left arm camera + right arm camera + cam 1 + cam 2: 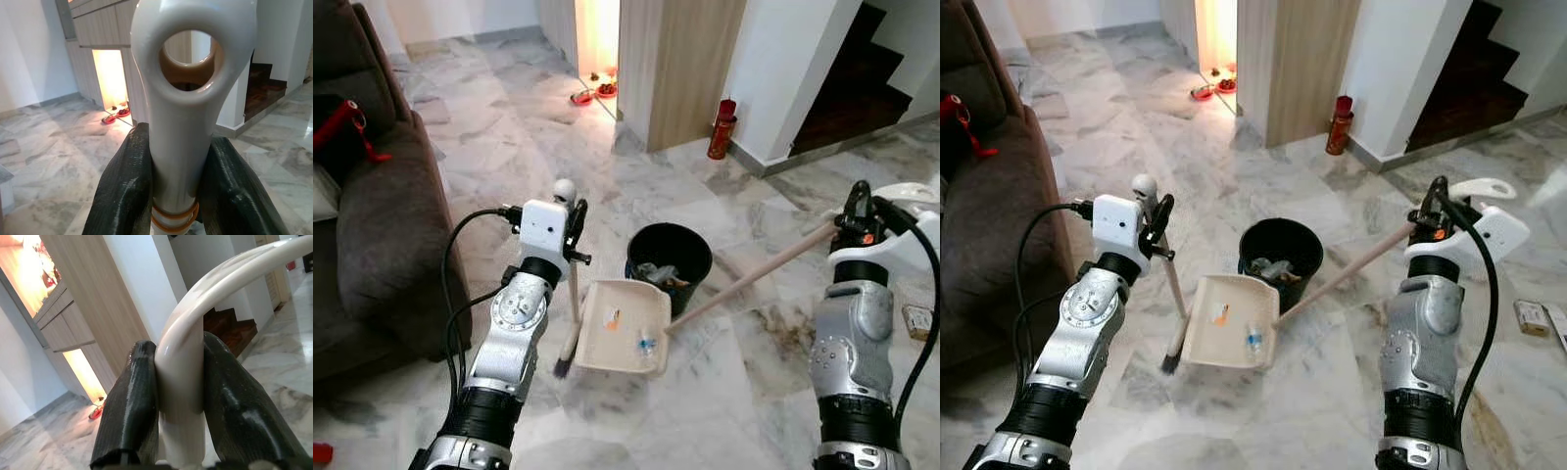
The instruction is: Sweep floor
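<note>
L gripper (178,186) on brush (570,294), R gripper (181,416) on dustpan (625,328), bin (669,257) behind

I see polished veined marble floor (724,392), a matt cream plastic dustpan (622,328) beside the glossy black bin (671,257), a glossy white brush handle (188,122), and dark, matt cloth sofa (386,225).
</note>
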Tool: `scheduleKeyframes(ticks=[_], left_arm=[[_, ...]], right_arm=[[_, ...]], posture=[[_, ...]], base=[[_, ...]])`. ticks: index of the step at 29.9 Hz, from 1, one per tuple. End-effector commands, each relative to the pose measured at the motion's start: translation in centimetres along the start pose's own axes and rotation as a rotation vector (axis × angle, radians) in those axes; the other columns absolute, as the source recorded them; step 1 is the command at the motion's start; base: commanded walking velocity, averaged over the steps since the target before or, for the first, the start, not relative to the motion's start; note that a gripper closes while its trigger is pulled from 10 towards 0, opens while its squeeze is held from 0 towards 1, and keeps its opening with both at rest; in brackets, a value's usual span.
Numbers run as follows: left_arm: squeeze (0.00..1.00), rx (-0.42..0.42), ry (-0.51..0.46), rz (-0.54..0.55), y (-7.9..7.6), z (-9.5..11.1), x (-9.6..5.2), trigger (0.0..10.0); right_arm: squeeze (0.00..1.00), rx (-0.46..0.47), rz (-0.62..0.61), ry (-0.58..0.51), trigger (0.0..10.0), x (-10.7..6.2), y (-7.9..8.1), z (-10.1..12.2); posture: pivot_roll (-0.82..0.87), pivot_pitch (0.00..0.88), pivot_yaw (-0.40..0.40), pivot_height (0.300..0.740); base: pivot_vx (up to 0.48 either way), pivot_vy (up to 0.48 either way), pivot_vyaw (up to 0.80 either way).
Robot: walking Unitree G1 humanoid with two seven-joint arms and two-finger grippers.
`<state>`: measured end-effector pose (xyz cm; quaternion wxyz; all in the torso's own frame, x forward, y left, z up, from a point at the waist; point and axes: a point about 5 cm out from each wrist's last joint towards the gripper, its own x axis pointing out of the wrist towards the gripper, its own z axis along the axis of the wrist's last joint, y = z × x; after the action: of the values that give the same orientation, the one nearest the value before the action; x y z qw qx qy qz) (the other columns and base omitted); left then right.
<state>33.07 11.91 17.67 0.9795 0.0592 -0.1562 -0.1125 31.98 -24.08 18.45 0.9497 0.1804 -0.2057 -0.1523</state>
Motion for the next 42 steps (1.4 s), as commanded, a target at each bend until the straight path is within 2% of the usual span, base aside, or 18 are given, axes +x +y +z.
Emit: scheduleKeyframes(ticks=[1, 3, 5, 13, 20, 42], left_arm=[[0.0, 0.004, -0.052, -0.01, -0.2, 0.9, 0.5, 10.0], [0.0, 0.004, -0.052, -0.01, -0.2, 0.9, 0.5, 10.0], [0.0, 0.003, -0.049, -0.007, -0.3, 0.8, 0.5, 10.0], [0.0, 0.004, -0.048, 0.001, -0.2, 0.8, 0.5, 10.0], [0.0, -0.003, -0.048, -0.001, -0.4, 0.7, 0.6, 10.0], [0.0, 0.006, -0.053, -0.01, -0.5, 0.7, 0.6, 10.0]], right_arm=[[0.0, 0.035, 0.025, -0.109, 10.0, 0.7, 0.8, 2.7], [0.0, 0.035, 0.025, -0.109, 10.0, 0.7, 0.8, 2.7], [0.0, 0.034, 0.04, -0.147, 10.0, 1.2, 1.2, 4.0], [0.0, 0.035, 0.051, -0.214, 10.0, 2.1, 1.7, 6.1], [0.0, 0.028, 0.011, -0.294, 10.0, 3.2, 1.6, 8.3], [0.0, 0.045, 0.092, -0.3, 10.0, 3.5, 3.5, 8.2]], posture=[[0.14, 0.069, -0.057, 0.74], [0.14, 0.069, -0.057, 0.74], [0.14, 0.068, -0.061, 0.74], [0.14, 0.067, -0.066, 0.74], [0.13, 0.069, -0.062, 0.74], [0.14, 0.072, -0.058, 0.74]], base=[[0.0, 0.0, 0.0], [0.0, 0.0, 0.0], [0.0, 0.0, 0.0], [0.0, 0.0, 0.0], [0.0, 0.0, 0.0], [0.0, 0.0, 0.0]])
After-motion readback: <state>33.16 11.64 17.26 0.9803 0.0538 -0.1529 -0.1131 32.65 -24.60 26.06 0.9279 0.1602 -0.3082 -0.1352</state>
